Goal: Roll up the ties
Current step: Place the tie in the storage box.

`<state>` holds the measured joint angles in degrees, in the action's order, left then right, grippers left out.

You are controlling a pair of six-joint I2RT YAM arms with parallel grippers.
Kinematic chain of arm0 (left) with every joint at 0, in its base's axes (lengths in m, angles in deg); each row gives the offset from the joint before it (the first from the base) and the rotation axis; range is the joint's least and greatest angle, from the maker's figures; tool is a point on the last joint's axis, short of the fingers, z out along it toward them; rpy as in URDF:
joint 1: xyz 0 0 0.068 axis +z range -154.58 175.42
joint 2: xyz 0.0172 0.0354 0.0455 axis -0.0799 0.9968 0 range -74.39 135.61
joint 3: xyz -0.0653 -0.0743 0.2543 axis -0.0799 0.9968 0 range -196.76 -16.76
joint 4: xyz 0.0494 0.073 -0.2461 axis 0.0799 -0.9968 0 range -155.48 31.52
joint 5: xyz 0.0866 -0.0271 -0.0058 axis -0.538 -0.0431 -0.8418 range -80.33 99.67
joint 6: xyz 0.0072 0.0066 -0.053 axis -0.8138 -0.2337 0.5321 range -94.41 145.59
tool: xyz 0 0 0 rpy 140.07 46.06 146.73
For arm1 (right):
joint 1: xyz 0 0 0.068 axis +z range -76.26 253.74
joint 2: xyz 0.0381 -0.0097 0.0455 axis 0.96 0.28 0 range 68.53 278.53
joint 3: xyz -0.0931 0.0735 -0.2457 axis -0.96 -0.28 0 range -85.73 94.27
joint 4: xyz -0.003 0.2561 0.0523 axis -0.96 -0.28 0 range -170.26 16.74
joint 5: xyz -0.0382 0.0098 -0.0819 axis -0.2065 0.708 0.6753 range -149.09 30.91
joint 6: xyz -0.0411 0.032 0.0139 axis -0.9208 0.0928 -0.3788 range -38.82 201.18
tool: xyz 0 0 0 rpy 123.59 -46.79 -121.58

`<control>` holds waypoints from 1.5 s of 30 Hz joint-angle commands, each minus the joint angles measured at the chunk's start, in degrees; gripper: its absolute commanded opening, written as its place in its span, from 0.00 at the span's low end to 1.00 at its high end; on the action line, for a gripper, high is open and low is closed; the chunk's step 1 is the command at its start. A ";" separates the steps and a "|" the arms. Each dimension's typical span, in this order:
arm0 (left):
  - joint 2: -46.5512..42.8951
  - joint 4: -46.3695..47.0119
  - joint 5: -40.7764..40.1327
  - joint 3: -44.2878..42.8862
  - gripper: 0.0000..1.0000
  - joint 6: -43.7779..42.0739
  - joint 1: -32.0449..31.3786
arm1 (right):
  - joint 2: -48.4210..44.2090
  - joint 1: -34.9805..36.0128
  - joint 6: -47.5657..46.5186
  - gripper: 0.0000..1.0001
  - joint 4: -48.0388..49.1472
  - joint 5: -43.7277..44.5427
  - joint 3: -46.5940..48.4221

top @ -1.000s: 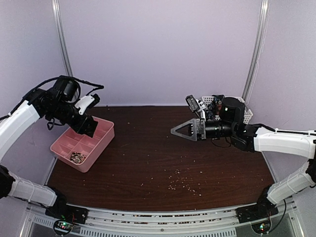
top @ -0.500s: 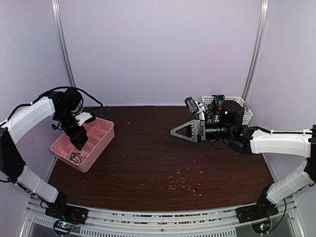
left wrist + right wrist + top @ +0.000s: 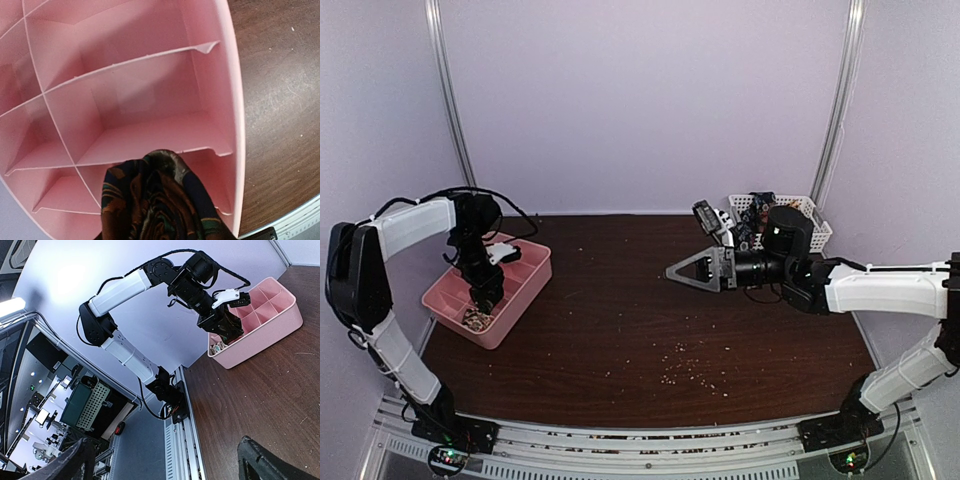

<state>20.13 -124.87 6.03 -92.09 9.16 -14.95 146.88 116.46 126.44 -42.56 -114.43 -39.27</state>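
The left pincer (image 3: 483, 297), apparently clamped on the coiled dark-blue-and-brown patterned fabric tie (image 3: 160, 200), points straight down over a near compartment of the pink plastic divided tray (image 3: 528, 288) at the table's (image 3: 620, 320) left edge, while the right pincer (image 3: 682, 271) hangs wide open, empty, well apart.

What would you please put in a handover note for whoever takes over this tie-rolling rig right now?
Left gripper: down in the pink tray, apparently shut on a dark coiled tie; its fingers are hidden.
Right gripper: open, empty, hovering over the table.
Ties: another coiled tie sits at the tray's near end; dark fabric, likely more ties, lies in the white basket.
Done: one roll stowed, one over the tray.
Left: release it, then roll whatever remains in the basket.
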 commanded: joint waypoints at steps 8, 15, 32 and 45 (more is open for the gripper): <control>6.32 8.70 1.96 5.52 0.00 -0.82 2.00 | 1.73 -0.49 -0.73 0.99 0.68 -1.17 0.74; 9.45 12.97 3.72 7.70 0.04 -0.90 3.16 | 2.42 -1.12 -0.51 0.99 0.72 -1.83 1.38; 7.68 11.62 5.18 3.69 0.73 -0.67 4.34 | 1.52 -1.93 -0.33 1.00 -0.30 -1.87 0.52; 2.69 6.36 4.55 -0.43 0.98 -0.16 4.15 | 1.94 -1.94 1.90 1.00 1.82 -1.62 0.67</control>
<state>24.86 -117.55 10.14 -91.72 9.01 -10.58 149.15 114.78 127.79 -42.56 -115.80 -39.21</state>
